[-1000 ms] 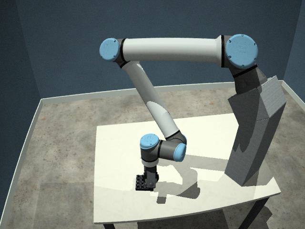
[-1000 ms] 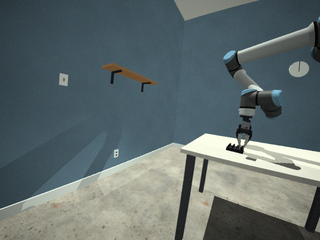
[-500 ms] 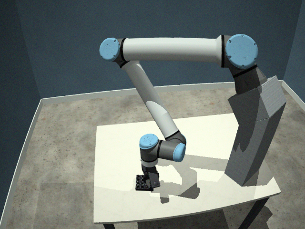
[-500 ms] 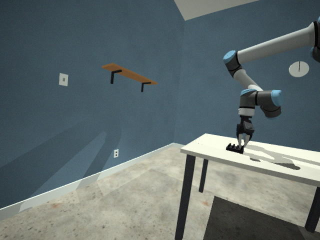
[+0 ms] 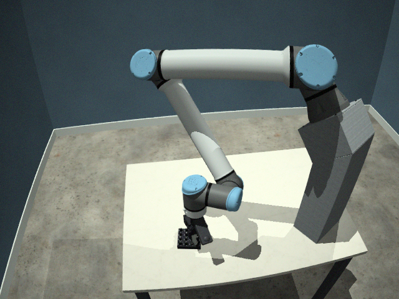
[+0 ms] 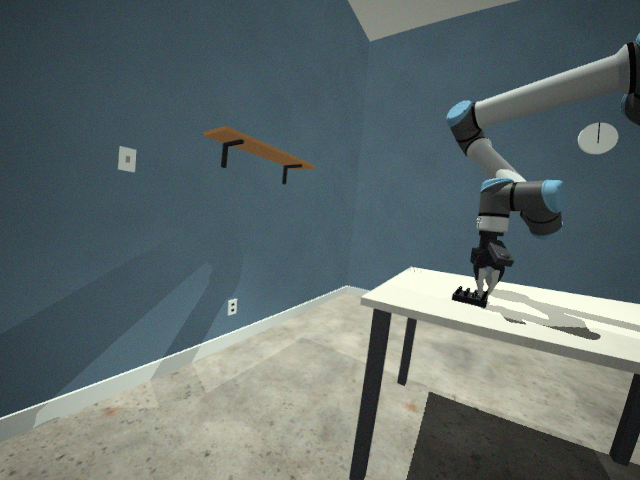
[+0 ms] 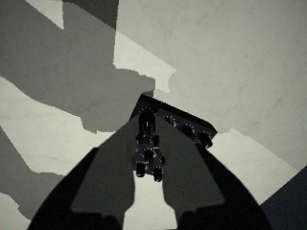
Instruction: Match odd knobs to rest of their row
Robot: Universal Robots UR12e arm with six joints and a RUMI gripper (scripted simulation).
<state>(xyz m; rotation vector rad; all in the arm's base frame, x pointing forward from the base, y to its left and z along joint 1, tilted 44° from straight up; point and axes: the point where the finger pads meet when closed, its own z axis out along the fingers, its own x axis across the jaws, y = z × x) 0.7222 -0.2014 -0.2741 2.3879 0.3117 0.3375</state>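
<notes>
Where I have my gripper (image 5: 194, 238) (image 6: 483, 294) (image 7: 147, 115): it points down over the knob box (image 5: 188, 246) (image 6: 469, 298) (image 7: 178, 114), with its fingertips among the knobs.

Grip: I have the two fingers nearly together, pinching a black knob (image 7: 147, 121) between their tips.

Held knob: it stands at a corner of the box in my wrist view; I cannot read its label or the mark it points at.

Knob box: black and low, it sits on the white table (image 5: 151, 266) (image 6: 423, 299) (image 7: 245, 72), and the gripper covers part of it from above.

Other knobs: in the wrist view I see three more along the edge leading away from the held one, and others show between the fingers. Their marks are too small and dark for me to compare the rows.

Arm: my UR12e (image 5: 225, 64) (image 6: 553, 93) reaches out from the grey pedestal (image 5: 322, 199), bends at the elbow and slopes down to the wrist, just above the gripper.

Shadows: the arm's shadow spreads over the tabletop beside the box, between it and the pedestal.

Walls: they are blue, with a wooden shelf (image 6: 263, 148) on two black brackets and a round white clock (image 6: 594, 137).

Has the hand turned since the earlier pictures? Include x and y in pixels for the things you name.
Yes: in the top view the hand (image 5: 195, 238) (image 6: 484, 295) (image 7: 147, 115) has turned counterclockwise, its housing swinging rightward against the knob box (image 5: 188, 247) (image 6: 467, 300) (image 7: 178, 112), which hasn't shifted.
</notes>
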